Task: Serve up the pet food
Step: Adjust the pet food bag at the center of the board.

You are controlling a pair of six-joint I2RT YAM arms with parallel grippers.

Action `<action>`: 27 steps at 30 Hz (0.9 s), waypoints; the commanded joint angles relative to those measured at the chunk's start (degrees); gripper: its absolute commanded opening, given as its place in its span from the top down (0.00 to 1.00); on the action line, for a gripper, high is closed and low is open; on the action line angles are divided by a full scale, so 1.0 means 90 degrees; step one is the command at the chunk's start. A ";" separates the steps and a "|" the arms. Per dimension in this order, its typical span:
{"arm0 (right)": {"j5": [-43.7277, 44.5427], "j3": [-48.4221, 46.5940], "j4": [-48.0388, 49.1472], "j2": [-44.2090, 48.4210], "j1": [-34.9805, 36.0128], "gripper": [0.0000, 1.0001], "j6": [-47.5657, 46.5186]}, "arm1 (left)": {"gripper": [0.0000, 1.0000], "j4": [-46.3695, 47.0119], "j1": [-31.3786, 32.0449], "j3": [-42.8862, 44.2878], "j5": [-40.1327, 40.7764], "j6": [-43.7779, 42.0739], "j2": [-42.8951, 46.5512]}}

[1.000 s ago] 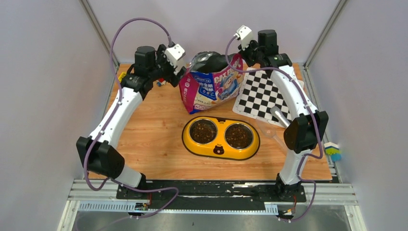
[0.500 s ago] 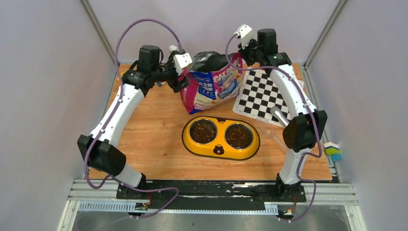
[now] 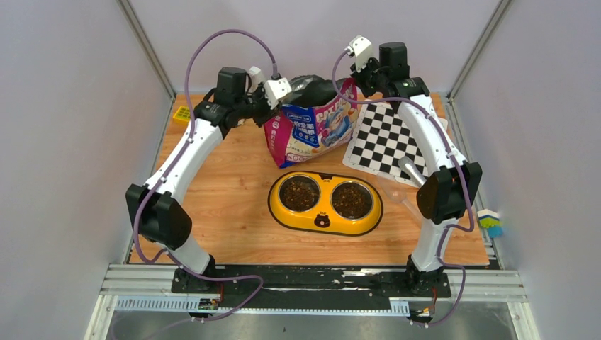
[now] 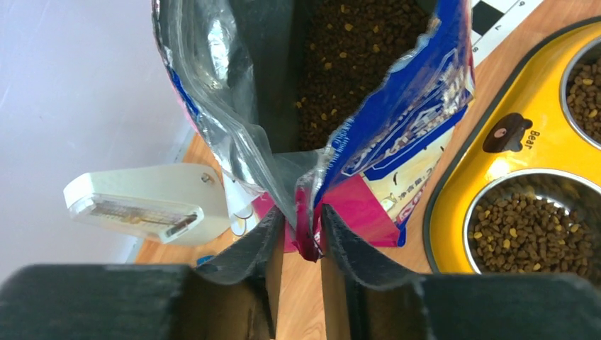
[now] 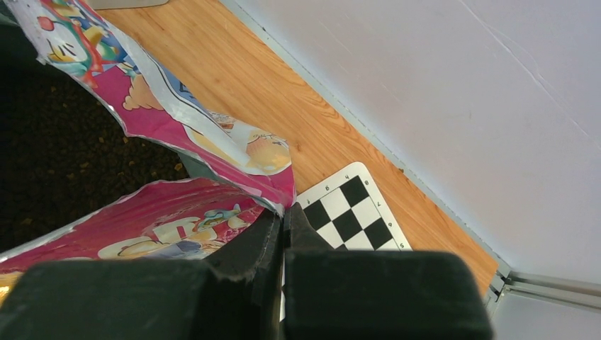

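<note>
Around the work: a yellow double feeder (image 3: 322,221) sits mid-table, just in front of the bag (image 3: 312,131). A checkerboard sheet (image 3: 386,134) lies flat to the right of the bag. A clear scoop (image 3: 398,190) rests near the feeder's right end, partly behind the right arm. We note a small yellow item (image 3: 183,113) at the far left corner, too small for us to name.

Kibble (image 4: 354,49): dark brown pellets deep inside the open bag, which stands upright at the far middle of the table with its mouth gaping. Both steel bowls of the feeder also hold kibble.

Left pincer (image 4: 303,234): the fingers stand close together, clamped on the bag's left corner fold, and pink foil fills the gap between them. Right pincer (image 5: 283,221): the fingers are pressed together, pinching the torn top edge on the bag's right side. The two arms hold the mouth from opposite sides.

Surface: a light wooden tabletop (image 3: 227,205), with a metal rail (image 3: 312,280) along the near edge carrying both arm bases. Pale grey walls (image 3: 64,106) close in on the left, right and back.
</note>
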State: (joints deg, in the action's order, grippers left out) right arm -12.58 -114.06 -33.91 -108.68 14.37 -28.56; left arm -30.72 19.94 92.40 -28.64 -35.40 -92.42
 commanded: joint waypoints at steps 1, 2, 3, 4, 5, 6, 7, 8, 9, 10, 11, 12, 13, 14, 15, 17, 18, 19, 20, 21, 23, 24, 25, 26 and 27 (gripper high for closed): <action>-0.0063 -0.0331 0.1023 0.0361 -0.0023 1.00 0.0089 | 0.77 0.0044 0.0198 0.0354 -0.0003 0.0015 -0.0139; -0.0059 -0.0321 0.1022 0.0374 -0.0026 1.00 0.0079 | 0.89 -0.0017 0.0231 0.0391 0.0055 -0.0005 -0.0182; -0.0064 -0.0306 0.1024 0.0387 -0.0025 1.00 0.0063 | 0.95 -0.0035 0.0248 0.0409 0.0090 -0.0014 -0.0196; -0.0068 -0.0298 0.1018 0.0411 -0.0031 1.00 0.0045 | 1.00 -0.0083 0.0265 0.0447 0.0161 -0.0010 -0.0206; -0.0066 -0.0288 0.1023 0.0431 -0.0031 1.00 0.0002 | 1.00 -0.0107 0.0270 0.0481 0.0252 -0.0002 -0.0203; -0.0045 -0.0281 0.1015 0.0448 -0.0034 1.00 -0.0048 | 1.00 -0.0145 0.0266 0.0572 0.0306 0.0017 -0.0178; -0.0027 -0.0281 0.1018 0.0464 -0.0027 1.00 -0.0100 | 1.00 -0.0163 0.0265 0.0641 0.0486 0.0068 -0.0160; -0.0012 -0.0285 0.1021 0.0469 -0.0024 1.00 -0.0162 | 1.00 -0.0225 0.0265 0.0827 0.0579 0.0092 -0.0114; 0.0010 -0.0302 0.1021 0.0479 -0.0032 1.00 -0.0218 | 1.00 -0.0266 0.0264 0.0939 0.0808 0.0138 -0.0093; 0.0026 -0.0330 0.1017 0.0479 -0.0027 1.00 -0.0276 | 1.00 -0.0387 0.0264 0.1238 0.0931 0.0161 -0.0071; 0.0066 -0.0363 0.1019 0.0491 -0.0032 1.00 -0.0323 | 1.00 -0.0469 0.0260 0.1399 0.1130 0.0219 -0.0072; 0.0113 -0.0406 0.1034 0.0492 -0.0034 1.00 -0.0356 | 1.00 -0.0607 0.0256 0.1739 0.1229 0.0255 -0.0077; 0.0163 -0.0426 0.1048 0.0499 -0.0029 1.00 -0.0369 | 1.00 -0.0652 0.0255 0.1889 0.1400 0.0338 -0.0080; 0.0215 -0.0448 0.1092 0.0516 -0.0030 1.00 -0.0364 | 1.00 -0.0721 0.0255 0.2174 0.1461 0.0382 -0.0082; 0.0260 -0.0447 0.1125 0.0530 -0.0028 1.00 -0.0363 | 1.00 -0.0767 0.0255 0.2306 0.1549 0.0450 -0.0075; 0.0326 -0.0404 0.1203 0.0582 -0.0032 1.00 -0.0343 | 1.00 -0.0802 0.0255 0.2601 0.1627 0.0580 -0.0073; 0.0342 -0.0370 0.1251 0.0609 -0.0029 1.00 -0.0328 | 1.00 -0.0813 0.0255 0.2755 0.1648 0.0611 -0.0073; 0.0371 -0.0332 0.1307 0.0654 -0.0031 1.00 -0.0313 | 1.00 -0.0864 0.0255 0.2821 0.1661 0.0659 -0.0080; 0.0393 -0.0266 0.1401 0.0717 -0.0033 1.00 -0.0316 | 1.00 -0.0893 0.0255 0.2939 0.1670 0.0675 -0.0086; 0.0437 -0.0178 0.1518 0.0777 -0.0030 1.00 -0.0315 | 1.00 -0.0942 0.0255 0.2987 0.1711 0.0687 -0.0091; 0.0548 0.0072 0.1920 0.0937 -0.0028 1.00 -0.0294 | 1.00 -0.0954 0.0255 0.3159 0.1866 0.0674 -0.0087; 0.0593 0.0184 0.2105 0.1005 -0.0032 1.00 -0.0289 | 1.00 -0.0934 0.0255 0.3179 0.1938 0.0663 -0.0085; 0.0614 0.0248 0.2232 0.1064 -0.0025 1.00 -0.0277 | 1.00 -0.0850 0.0255 0.3200 0.2115 0.0650 -0.0068; 0.0618 0.0255 0.2289 0.1083 -0.0032 1.00 -0.0241 | 1.00 -0.0798 0.0255 0.3205 0.2214 0.0634 -0.0066; 0.0615 0.0236 0.2315 0.1084 -0.0034 1.00 -0.0197 | 1.00 -0.0716 0.0262 0.3216 0.2496 0.0589 -0.0083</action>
State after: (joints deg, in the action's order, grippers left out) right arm -10.31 -110.02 -29.80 -106.67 14.66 -31.11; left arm -50.33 22.65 114.15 -11.99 -29.93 -97.41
